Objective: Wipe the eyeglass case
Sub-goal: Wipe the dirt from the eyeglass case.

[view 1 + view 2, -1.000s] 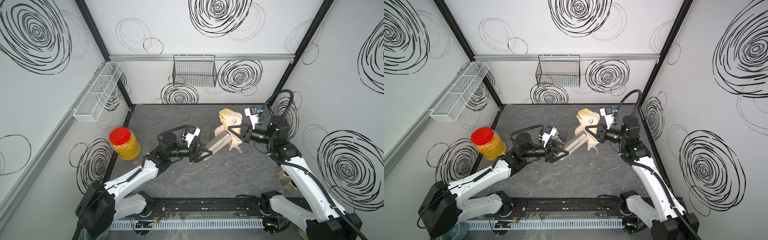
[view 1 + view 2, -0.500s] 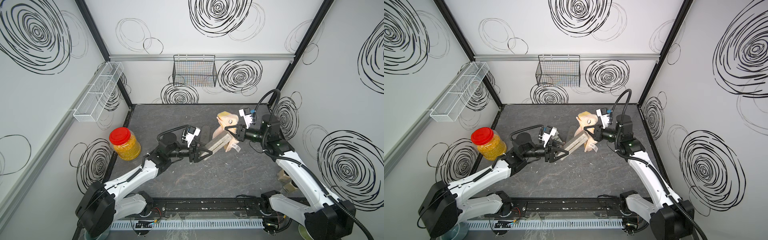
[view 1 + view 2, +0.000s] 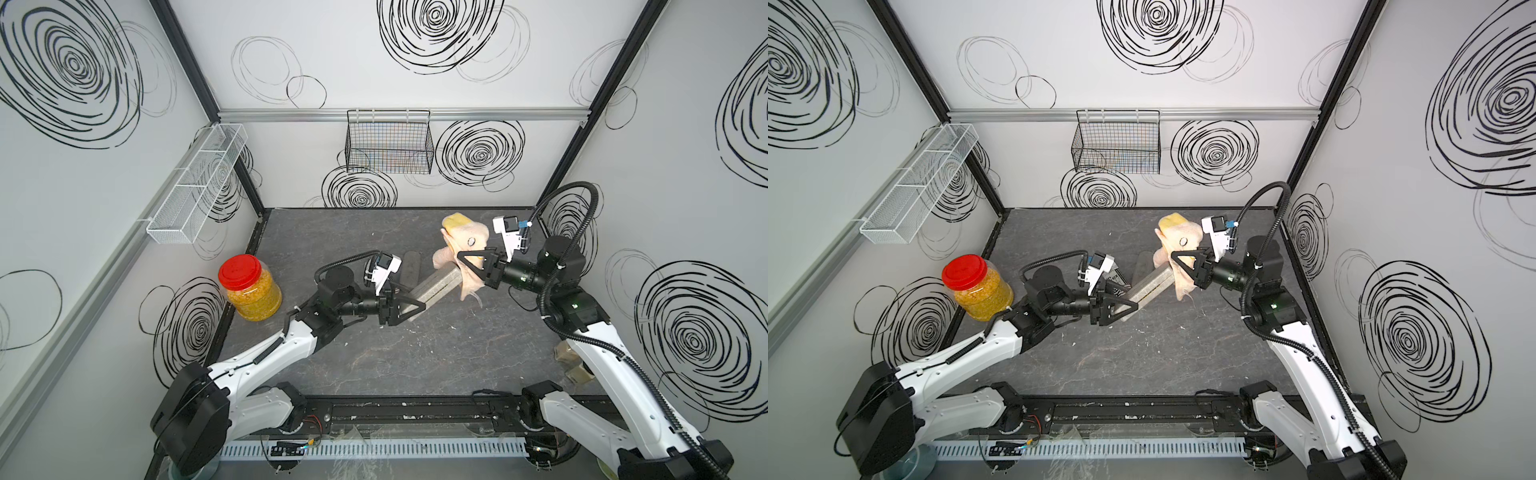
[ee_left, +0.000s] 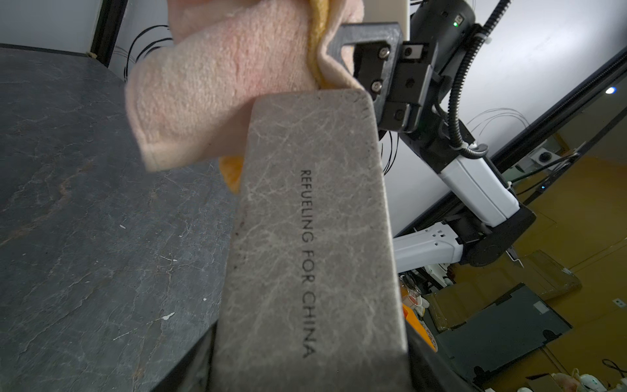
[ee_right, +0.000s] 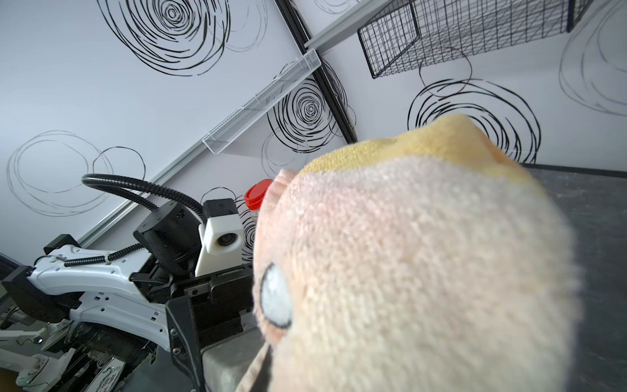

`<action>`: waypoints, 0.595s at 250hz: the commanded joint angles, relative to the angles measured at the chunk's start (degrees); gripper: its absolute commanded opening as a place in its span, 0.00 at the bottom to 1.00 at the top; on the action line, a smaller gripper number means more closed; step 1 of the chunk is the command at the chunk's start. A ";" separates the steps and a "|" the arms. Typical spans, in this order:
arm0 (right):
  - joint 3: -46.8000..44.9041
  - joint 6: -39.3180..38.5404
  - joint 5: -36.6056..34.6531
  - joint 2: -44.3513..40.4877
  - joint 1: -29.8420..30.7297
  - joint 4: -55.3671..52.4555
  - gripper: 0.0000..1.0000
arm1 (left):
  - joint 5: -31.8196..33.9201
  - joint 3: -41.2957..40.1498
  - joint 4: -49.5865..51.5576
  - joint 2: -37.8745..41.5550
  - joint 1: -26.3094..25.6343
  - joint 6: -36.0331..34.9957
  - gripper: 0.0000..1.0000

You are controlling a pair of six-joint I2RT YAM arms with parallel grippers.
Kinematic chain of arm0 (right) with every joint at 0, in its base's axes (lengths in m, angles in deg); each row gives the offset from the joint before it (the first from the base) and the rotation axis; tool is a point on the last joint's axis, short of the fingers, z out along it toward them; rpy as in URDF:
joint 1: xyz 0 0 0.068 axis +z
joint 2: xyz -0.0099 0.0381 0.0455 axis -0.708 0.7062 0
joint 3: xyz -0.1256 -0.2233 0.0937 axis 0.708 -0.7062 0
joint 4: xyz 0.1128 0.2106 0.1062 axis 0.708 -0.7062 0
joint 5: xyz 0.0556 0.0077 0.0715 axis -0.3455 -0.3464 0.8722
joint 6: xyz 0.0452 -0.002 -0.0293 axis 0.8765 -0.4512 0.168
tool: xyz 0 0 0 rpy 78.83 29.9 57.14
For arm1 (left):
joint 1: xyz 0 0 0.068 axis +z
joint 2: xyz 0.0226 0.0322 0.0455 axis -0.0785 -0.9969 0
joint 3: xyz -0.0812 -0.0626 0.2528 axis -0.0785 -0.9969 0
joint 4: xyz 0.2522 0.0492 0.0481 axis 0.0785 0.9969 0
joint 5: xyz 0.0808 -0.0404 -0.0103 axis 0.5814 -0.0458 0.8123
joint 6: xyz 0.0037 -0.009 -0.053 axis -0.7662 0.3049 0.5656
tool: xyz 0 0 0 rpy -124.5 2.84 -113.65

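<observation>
Eyeglass case [image 3: 438,284]: held above the table [image 3: 374,361] (grey, tilted), one end clamped by the left gripper [image 3: 411,309].
Right gripper [image 3: 463,262]: pinched shut on the cloth [image 3: 457,237].
Cloth: pressed against the case's far end.

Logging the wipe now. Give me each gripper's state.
Left gripper: closed on the eyeglass case.
Right gripper: closed on the cloth.
</observation>
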 commanded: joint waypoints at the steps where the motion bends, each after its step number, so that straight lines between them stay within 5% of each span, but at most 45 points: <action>1: 0.69 2.18 3.07 0.57 0.20 5.30 0.10 | 2.77 -0.28 -5.70 1.44 -0.88 0.86 0.56; 41: 3.15 3.30 5.27 2.96 1.72 5.23 0.10 | 4.69 -1.89 -6.71 3.06 -1.25 0.15 0.56; 108: 4.05 -2.14 -13.24 6.09 3.27 -8.63 0.08 | 1.89 -0.93 -8.45 1.49 -0.54 0.43 0.56; 149: 4.47 -2.73 -4.93 3.26 2.96 -5.93 0.09 | 1.35 -1.06 -9.34 0.40 -0.59 0.66 0.56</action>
